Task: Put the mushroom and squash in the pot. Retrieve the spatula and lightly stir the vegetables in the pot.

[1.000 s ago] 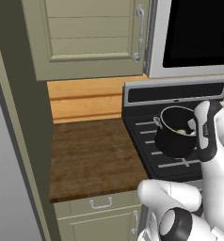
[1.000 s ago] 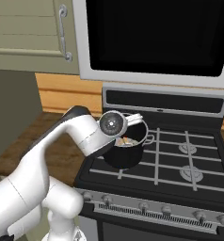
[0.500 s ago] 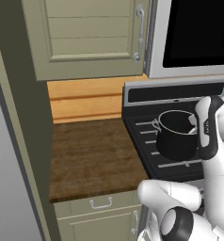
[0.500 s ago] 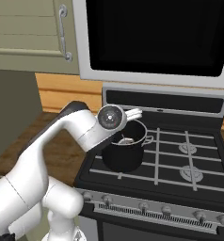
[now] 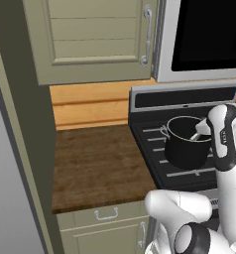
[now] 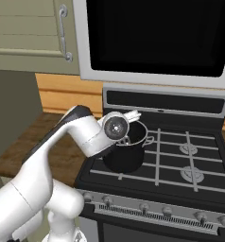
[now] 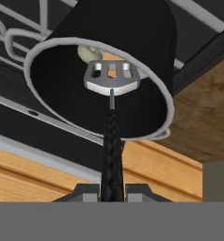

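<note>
The black pot [image 5: 186, 148] [image 6: 128, 153] stands on the stove's front left burner. In the hand view I look into the pot [image 7: 57, 75]. My gripper [image 7: 112, 191] is shut on the spatula's black handle [image 7: 111, 146]. The slotted silver head of the spatula [image 7: 112, 78] hangs inside the pot. The pale mushroom [image 7: 87, 53] lies on the pot's floor just beyond the head. A bit of the orange squash [image 7: 113, 58] shows behind the head. In the left base view the hand is at the pot's right rim, with the spatula [image 5: 200, 132] slanting inward.
The pot stands on a black gas stove [image 6: 180, 163] with grates, and knobs line the stove's front edge [image 6: 147, 208]. A wooden counter [image 5: 97, 166] lies to the left of it. A microwave [image 6: 157, 38] and a cabinet [image 5: 90, 39] hang above.
The hand has swung a little over the pot with the spatula held in it, out and back. The pot has shifted a little toward the stove's front.
</note>
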Controlling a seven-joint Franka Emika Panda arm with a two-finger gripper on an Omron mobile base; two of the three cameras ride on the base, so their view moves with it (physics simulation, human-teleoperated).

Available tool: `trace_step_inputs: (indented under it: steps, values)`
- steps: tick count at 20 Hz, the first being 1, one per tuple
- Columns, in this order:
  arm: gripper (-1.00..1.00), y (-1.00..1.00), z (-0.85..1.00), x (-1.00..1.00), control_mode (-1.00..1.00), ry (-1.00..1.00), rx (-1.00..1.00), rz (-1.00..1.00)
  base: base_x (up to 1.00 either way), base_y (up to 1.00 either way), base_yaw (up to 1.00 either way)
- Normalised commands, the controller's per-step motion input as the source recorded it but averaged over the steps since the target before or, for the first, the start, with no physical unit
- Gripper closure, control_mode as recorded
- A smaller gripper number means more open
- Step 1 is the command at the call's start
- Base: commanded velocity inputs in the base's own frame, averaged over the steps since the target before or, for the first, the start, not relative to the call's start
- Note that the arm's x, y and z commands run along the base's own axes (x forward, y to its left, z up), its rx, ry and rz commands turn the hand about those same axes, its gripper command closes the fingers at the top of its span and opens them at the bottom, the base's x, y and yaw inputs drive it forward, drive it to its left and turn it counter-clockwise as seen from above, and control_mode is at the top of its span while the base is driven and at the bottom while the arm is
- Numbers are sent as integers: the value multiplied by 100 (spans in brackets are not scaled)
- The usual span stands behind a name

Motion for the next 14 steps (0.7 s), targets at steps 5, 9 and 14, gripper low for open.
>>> trace_step_inputs:
  steps: [5, 9, 14]
  values:
    - [100, 7, -36, 41, -100, -8, 2, 9, 0, 0, 0]
    - [100, 0, -16, 18, -100, 0, 0, 1, 0, 0, 0]
    - [100, -1, -3, 2, -100, 0, 0, 0, 0, 0, 0]
